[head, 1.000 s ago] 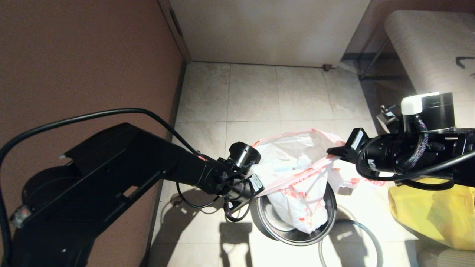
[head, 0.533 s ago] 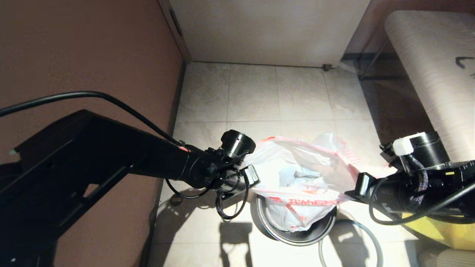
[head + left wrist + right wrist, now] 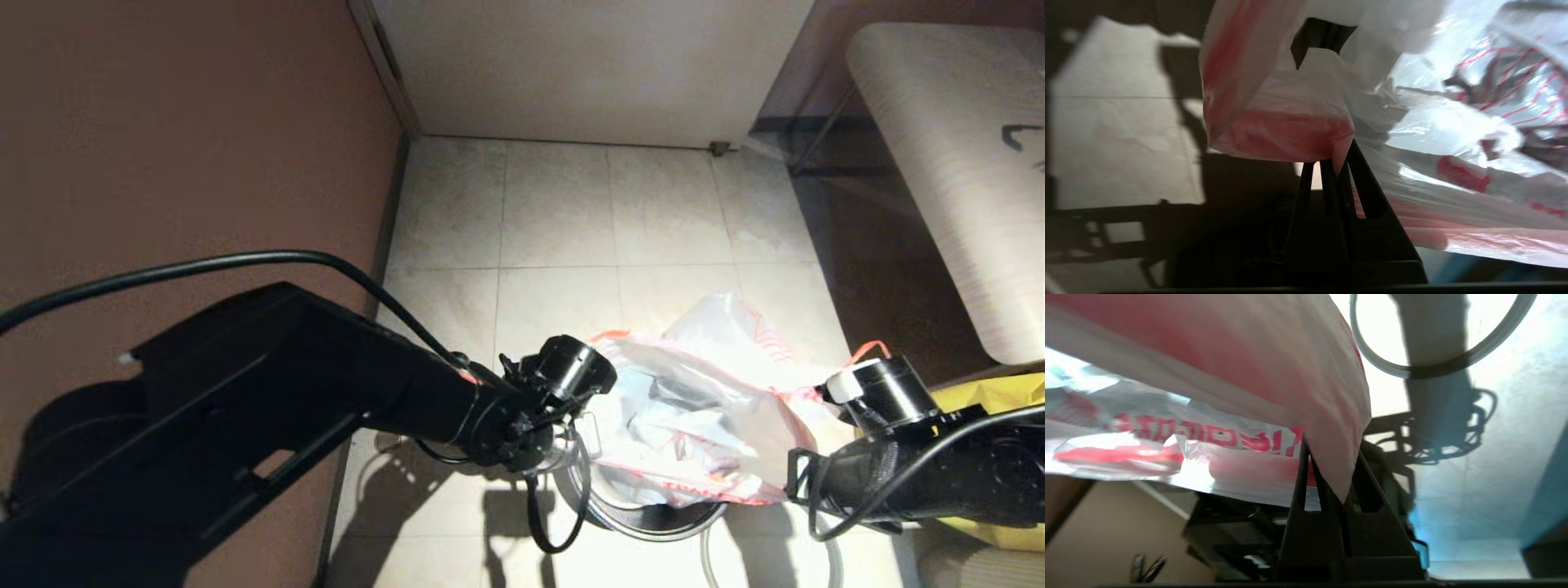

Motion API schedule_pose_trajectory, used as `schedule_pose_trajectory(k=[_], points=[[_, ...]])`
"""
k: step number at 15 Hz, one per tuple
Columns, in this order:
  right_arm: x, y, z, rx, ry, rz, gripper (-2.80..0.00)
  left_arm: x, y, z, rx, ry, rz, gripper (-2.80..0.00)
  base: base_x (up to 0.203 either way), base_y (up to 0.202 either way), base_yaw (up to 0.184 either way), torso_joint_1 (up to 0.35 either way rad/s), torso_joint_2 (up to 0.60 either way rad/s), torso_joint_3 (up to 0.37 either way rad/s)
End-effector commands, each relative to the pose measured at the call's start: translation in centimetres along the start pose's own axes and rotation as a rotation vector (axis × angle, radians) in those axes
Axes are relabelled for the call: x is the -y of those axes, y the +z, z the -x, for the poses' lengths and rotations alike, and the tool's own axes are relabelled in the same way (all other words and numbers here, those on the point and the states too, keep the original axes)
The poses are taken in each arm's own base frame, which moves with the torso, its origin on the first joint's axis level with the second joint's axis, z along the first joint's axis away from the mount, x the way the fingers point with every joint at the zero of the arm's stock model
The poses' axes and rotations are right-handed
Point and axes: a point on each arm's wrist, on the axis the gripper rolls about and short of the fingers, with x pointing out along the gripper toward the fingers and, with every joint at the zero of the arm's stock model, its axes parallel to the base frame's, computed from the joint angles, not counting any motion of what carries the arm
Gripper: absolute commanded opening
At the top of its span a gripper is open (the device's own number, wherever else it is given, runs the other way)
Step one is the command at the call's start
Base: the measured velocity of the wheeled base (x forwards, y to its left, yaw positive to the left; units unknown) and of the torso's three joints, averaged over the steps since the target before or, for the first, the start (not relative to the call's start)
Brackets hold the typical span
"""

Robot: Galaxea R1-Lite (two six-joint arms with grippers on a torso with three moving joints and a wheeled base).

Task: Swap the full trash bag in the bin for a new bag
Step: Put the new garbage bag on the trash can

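Note:
The new bag (image 3: 694, 425), limp translucent white plastic with a red hem and red print, hangs stretched open over the bin (image 3: 645, 521), whose black body and round rim show only beneath it. My left gripper (image 3: 581, 433) is shut on the bag's left hem, with the red hem (image 3: 1286, 134) pinched between the fingertips (image 3: 1349, 157). My right gripper (image 3: 796, 482) is shut on the right hem (image 3: 1331, 428), just right of the bin. The bin's grey hoop (image 3: 831, 549) lies loose on the floor beside it, also seen in the right wrist view (image 3: 1400, 369). The full trash bag is out of view.
A big yellow bag (image 3: 992, 392) sits at the right behind my right arm. A padded bench (image 3: 955, 163) stands at the far right. A brown wall (image 3: 204, 147) runs along the left. Pale floor tiles (image 3: 563, 220) stretch beyond the bin.
My right gripper has come down and nearer to me with the bag. Its mouth, first a taut band, has spread wide over the bin. The right arm dropped the most.

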Motion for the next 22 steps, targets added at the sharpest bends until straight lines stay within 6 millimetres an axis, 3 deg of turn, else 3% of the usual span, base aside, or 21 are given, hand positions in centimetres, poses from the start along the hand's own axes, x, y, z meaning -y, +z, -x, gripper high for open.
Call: schedule_pose_trajectory(k=[1,5,8,11,14,17,22], points=[[0.7,-0.7,-3.7,-0.078,-0.063,0.003,-2.8,-0.1,-1.8,-1.9,-0.023,0.068,-0.042,-2.8,0.0,0.0,0.0,0.0,0.0,0.0],[1.9,-1.6,-9.7,-0.082,-0.175,0.053,-2.8,-0.6,-2.7,-2.4,-0.013,0.138,-0.071,-2.8,0.0,0.0,0.0,0.0,0.0,0.0],[1.8,-1.6,-12.0,-0.05,-0.172,0.082,-2.8,-1.5,-4.0,-2.6,-0.032,0.192,-0.115,-2.8,0.0,0.0,0.0,0.0,0.0,0.0],[1.3,-0.2,-13.9,0.0,-0.149,0.093,-2.8,-1.5,-3.9,-3.7,-0.025,0.207,-0.113,-2.8,0.0,0.0,0.0,0.0,0.0,0.0],[-1.2,0.9,-14.4,0.057,-0.089,0.124,-2.8,-1.8,-3.5,-3.8,0.007,0.224,-0.094,-2.8,0.0,0.0,0.0,0.0,0.0,0.0],[-4.3,2.3,-13.5,0.167,0.008,0.142,-2.8,-2.5,-1.2,-2.0,0.063,0.208,-0.044,-2.8,0.0,0.0,0.0,0.0,0.0,0.0],[-10.1,3.1,-13.0,0.257,0.167,0.211,-2.8,-7.4,2.1,-2.0,0.095,0.276,0.077,-2.8,0.0,0.0,0.0,0.0,0.0,0.0]])
